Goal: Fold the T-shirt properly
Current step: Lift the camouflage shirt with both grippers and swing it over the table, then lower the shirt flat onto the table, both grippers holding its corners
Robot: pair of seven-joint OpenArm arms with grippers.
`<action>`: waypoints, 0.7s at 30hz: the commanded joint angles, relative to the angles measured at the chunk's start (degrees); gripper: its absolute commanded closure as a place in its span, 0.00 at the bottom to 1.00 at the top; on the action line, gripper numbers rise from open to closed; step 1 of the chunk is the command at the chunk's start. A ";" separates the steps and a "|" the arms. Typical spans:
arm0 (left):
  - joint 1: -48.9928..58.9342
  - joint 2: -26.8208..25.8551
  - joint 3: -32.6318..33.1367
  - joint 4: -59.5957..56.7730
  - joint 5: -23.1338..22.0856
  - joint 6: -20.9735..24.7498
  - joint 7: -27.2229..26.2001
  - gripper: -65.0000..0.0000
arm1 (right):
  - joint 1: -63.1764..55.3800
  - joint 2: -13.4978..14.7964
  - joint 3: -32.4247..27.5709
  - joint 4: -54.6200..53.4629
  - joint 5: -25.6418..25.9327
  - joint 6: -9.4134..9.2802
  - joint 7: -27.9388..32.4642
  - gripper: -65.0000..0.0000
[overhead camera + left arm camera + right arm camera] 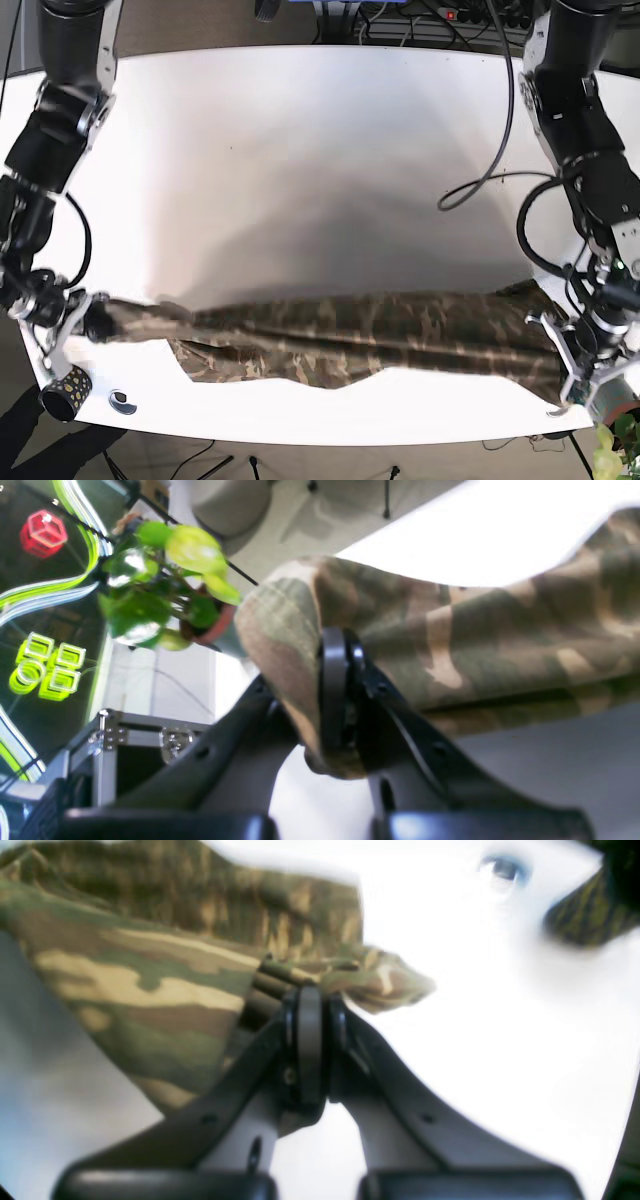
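Your left gripper [336,700] and right gripper [310,1040] each pinch the camouflage cotton T-shirt [350,335], jaws closed on fabric, stretching it taut above the white desk [300,150] for folding.

Bright overhead light is flooding the white table [330,140] in the base view, with a soft grey shadow pooling at its middle, above the shirt [360,335]. The shirt is smearing slightly with motion blur there.

In the right wrist view, glare is washing the table [500,1015] out to blank white, and the whole picture is looking soft, the shirt [150,970] blurring most toward the edges.

In the left wrist view, the table [480,540] is overexposed, the plant [170,580] is catching glare and blurring, and green neon shapes [47,667] are glowing against a dark wall.
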State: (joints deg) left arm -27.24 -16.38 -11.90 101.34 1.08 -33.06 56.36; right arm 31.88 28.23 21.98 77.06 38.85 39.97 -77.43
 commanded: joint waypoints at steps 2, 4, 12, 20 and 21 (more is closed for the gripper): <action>5.05 -0.63 -0.36 4.90 0.81 0.14 -0.49 1.00 | -4.93 0.21 2.77 6.86 0.49 0.03 0.99 1.00; 7.77 -0.63 -0.36 6.04 0.81 0.14 -0.49 1.00 | -8.36 -0.67 4.09 8.97 0.49 0.03 0.99 1.00; 20.34 1.57 -4.49 9.47 0.72 -0.13 -0.58 1.00 | -22.16 -4.10 7.96 17.93 0.49 0.03 0.90 1.00; 30.63 4.47 -13.46 9.56 0.98 -6.63 -0.67 1.00 | -34.56 -7.88 12.79 24.09 0.58 0.03 0.90 1.00; 32.04 5.00 -14.96 9.56 0.98 -6.94 -0.67 1.00 | -36.32 -8.40 12.97 25.14 0.58 0.03 0.90 1.00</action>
State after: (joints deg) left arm 4.45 -11.46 -25.30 109.75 1.63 -39.70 56.18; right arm -4.05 19.25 34.33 99.72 39.03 39.92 -77.19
